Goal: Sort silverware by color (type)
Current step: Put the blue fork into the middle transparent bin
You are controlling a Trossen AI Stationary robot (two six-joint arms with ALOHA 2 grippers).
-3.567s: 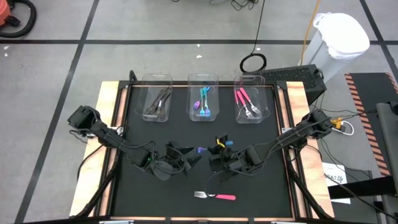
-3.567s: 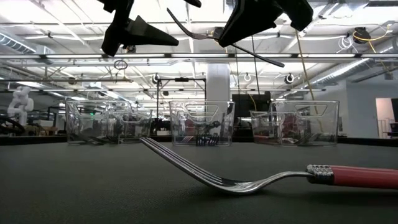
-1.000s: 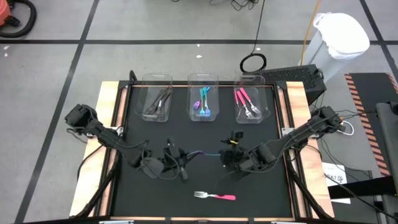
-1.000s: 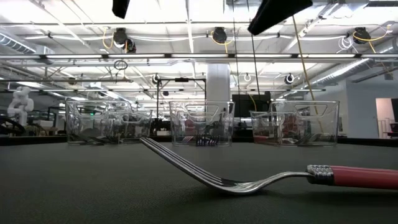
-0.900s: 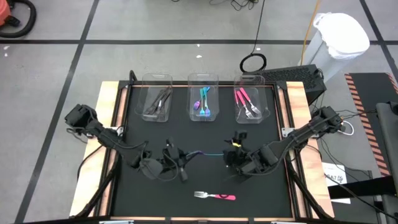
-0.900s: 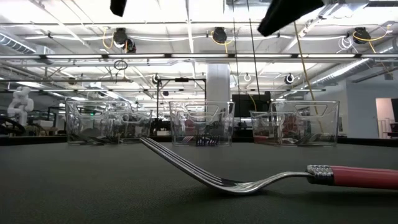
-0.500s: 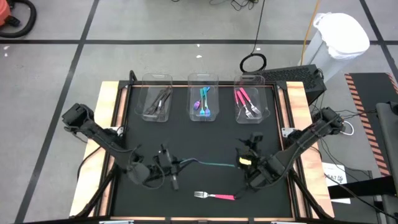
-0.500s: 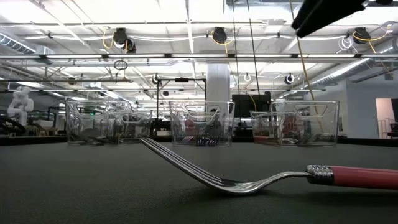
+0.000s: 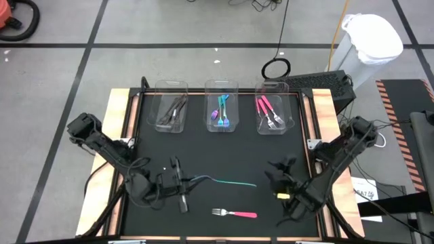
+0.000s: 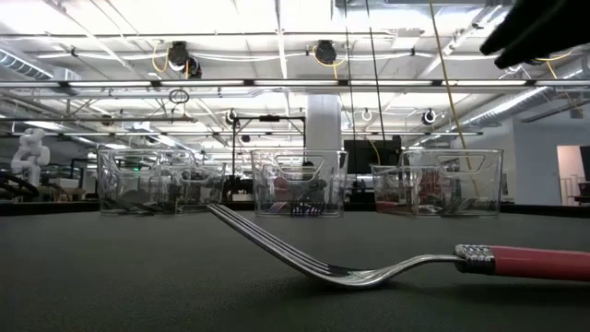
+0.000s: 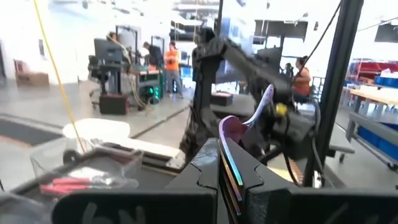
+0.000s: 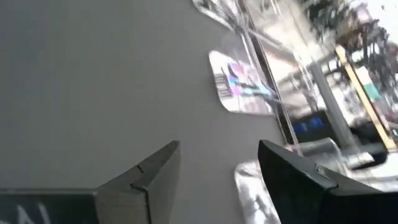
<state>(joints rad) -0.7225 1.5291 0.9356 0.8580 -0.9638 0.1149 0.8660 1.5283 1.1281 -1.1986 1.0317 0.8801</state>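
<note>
Left end effector (image 9: 182,181) pinching teal utensil (image 9: 227,181), likely a fork

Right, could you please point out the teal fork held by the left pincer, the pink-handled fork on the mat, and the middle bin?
teal fork (image 9: 227,181), high view, mid-handle.
pink-handled fork (image 9: 245,215), high view, pink handle.
middle bin (image 9: 221,85), high view, far rim.
</note>
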